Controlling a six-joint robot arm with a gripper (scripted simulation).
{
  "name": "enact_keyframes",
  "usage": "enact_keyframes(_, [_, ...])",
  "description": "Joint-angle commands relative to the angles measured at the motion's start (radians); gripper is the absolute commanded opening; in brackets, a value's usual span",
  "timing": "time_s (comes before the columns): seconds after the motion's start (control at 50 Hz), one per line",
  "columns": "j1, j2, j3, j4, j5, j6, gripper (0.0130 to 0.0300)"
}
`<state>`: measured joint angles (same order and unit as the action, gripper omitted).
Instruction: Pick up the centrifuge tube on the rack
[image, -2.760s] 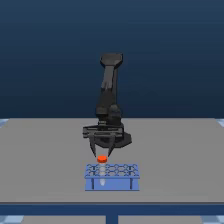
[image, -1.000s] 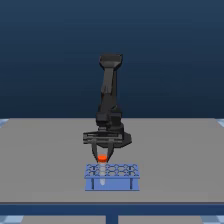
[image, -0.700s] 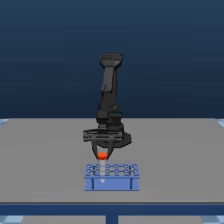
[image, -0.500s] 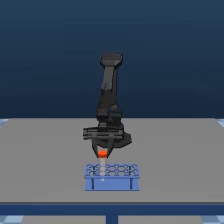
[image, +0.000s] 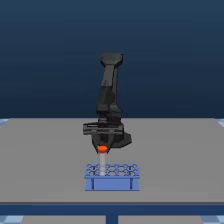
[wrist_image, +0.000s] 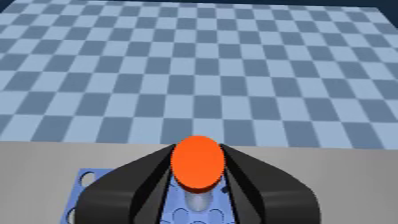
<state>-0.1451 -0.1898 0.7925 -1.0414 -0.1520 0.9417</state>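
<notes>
The claw (image: 102, 146) slants forward and down over the bench, its two dark fingers (wrist_image: 133, 175) clamped on either side of the orange-red cap of the centrifuge tube (image: 102, 159). In the wrist view the cap fills the gap between the fingers, which press against both of its sides, and the pale body of the tube runs down from it toward the holes beneath. In the exterior view the tube hangs upright from the claw, its cap well above the top of the rack (image: 111, 177) and its pale body reaching down to the hole plate near the end on the exterior view's left; whether the tapered tip is clear of its hole or sits just inside it cannot be told. The rack is low, blue and rectangular, with two rows of round holes and thin blue legs, standing on the grey bench (image: 45, 160) near its front edge. The black arm (image: 110, 95) rises behind the claw. Beyond the bench's far edge, the wrist view shows a blue checkered floor (wrist_image: 195, 65).
</notes>
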Motion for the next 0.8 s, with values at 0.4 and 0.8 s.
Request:
enact_keyframes(0.4, [0.0,-0.028,-0.025,-0.375,0.026,0.4,0.013])
enact_keyframes(0.8, [0.0,-0.048,-0.046,-0.692,0.026,0.72,0.013])
